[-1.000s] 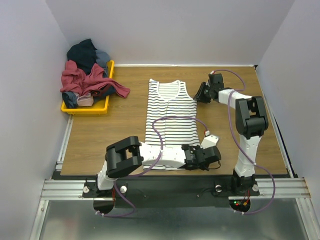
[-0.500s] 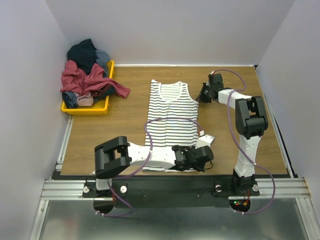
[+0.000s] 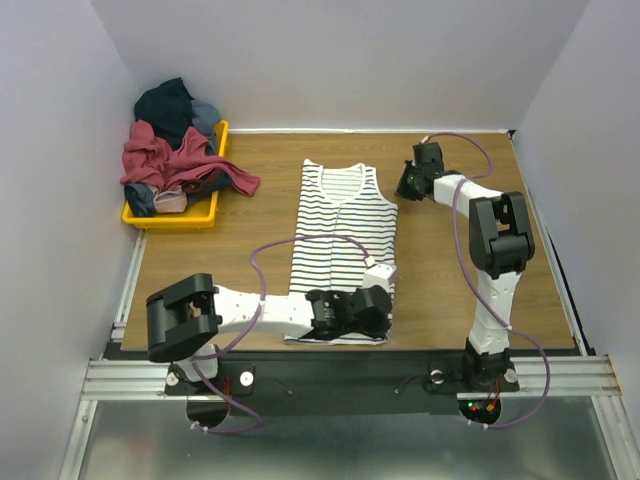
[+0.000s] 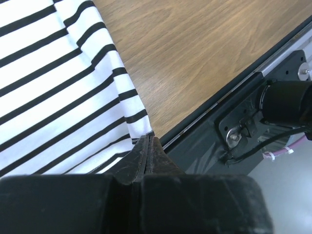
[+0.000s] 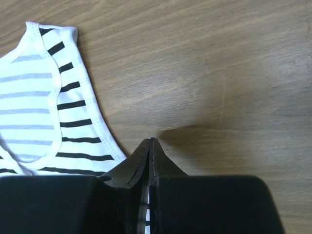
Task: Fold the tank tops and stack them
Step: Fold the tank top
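Wood-grain counter (image 3: 250, 260) ran from my near rail to the pale back wall, with the striped tank top (image 3: 343, 225) flat at its middle. Nearest me, the left pincer (image 4: 148, 142) was clamped on the top's right hem corner. Over the last second it had swept leftward, drawing that corner inward. Farther off, the right pincer (image 5: 150, 142) hovered closed and empty by the armhole edge, hardly moved. I judged the lengthwise fold had begun at the hem end only. Beyond, a heap of garments (image 3: 175, 150) filled the yellow tray (image 3: 170, 222).
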